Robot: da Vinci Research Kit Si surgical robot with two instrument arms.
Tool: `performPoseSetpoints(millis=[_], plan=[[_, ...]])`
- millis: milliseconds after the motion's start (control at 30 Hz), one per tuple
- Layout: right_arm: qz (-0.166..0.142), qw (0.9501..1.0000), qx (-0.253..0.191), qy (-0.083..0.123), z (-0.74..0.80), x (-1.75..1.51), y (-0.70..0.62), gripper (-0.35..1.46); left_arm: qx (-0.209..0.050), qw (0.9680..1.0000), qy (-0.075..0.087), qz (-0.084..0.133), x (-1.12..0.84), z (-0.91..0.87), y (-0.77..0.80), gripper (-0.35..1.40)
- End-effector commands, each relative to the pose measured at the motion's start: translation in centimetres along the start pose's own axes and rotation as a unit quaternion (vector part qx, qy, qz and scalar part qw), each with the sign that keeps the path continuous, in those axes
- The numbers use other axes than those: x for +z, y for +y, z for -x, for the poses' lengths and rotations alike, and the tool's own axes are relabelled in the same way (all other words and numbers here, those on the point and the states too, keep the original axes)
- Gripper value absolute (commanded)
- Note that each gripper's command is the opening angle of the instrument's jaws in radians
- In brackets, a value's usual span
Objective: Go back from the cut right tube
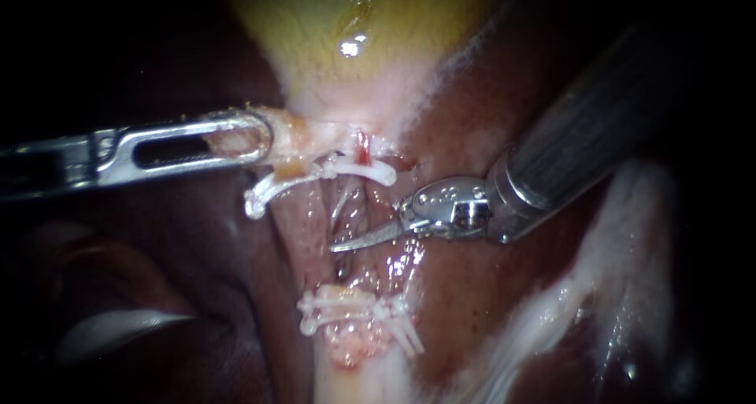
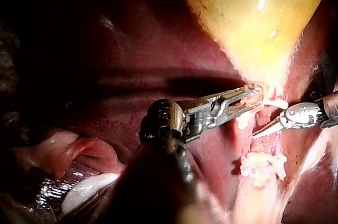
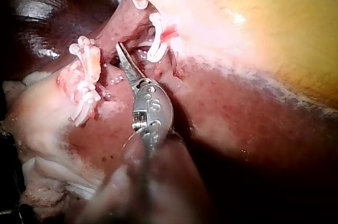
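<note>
Right instrument (image 1: 350,243), blades pressed together, lay between the clips (image 1: 358,170). Withdrawal step: next, back out straight along shaft. Left instrument (image 1: 252,140) pinched gallbladder (image 1: 354,26) neck

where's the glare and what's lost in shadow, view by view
Endoscope view: glare on the gallbladder, corners black. Left wrist view: left instrument casts a shadow on the liver. Right wrist view: glare on the liver, shaft of the right instrument dark.
</note>
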Motion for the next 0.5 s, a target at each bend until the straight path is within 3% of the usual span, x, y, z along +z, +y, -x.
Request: performPoseSetpoints(millis=[33,267,400,500], plan=[[0.000,1.0000,0.001,0.001,0.00,0.00,-0.01,-0.35,0.000,1.0000,0.000,0.000,0.00,0.00,0.00,-0.35],[0.004,1.0000,0.001,0.001,-0.01,0.00,-0.02,-0.35,0.000,1.0000,0.000,0.000,0.00,0.00,0.00,-0.35],[0.007,1.0000,0.001,0.004,-0.04,0.00,-0.05,0.47,0.000,1.0000,0.000,0.000,-0.01,0.00,0.00,-0.35],[0.014,0.9999,0.001,0.007,-0.05,0.01,-0.08,0.91,0.000,1.0000,0.000,0.000,-0.01,0.00,0.00,-0.35]])
